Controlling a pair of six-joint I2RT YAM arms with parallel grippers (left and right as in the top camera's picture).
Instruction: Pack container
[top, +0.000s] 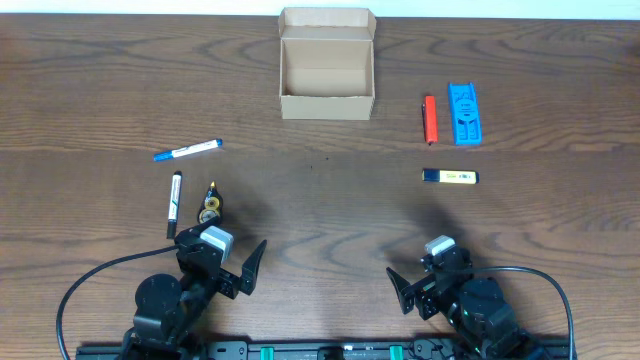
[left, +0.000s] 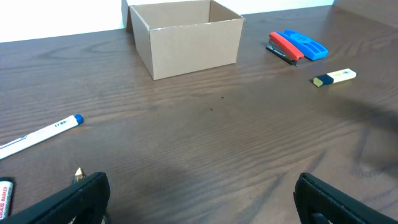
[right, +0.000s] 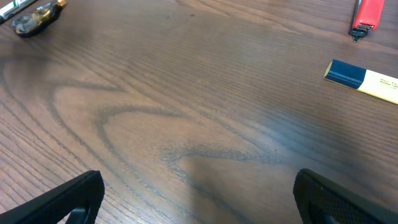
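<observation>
Overhead, the container (top: 327, 63) sits at the far middle of the surface (top: 320, 210), flap lid tipped back and its inside bare. To its right lie a red stapler-like object (top: 430, 119) and a blue plastic piece (top: 463, 113) side by side, with a yellow highlighter (top: 450, 176) nearer the arms. On the left are a blue-capped pen (top: 187, 150), a black-and-white marker (top: 174, 203) and, just beside it, a small gold-and-black item (top: 211, 203) — too small to identify. Both arms rest at the near edge, well apart from the box. The left fingers (left: 81, 199) are spread wide and hold nothing; the right fingers (right: 68, 199) are likewise wide and empty — all 6 loose items lie outside the box.
</observation>
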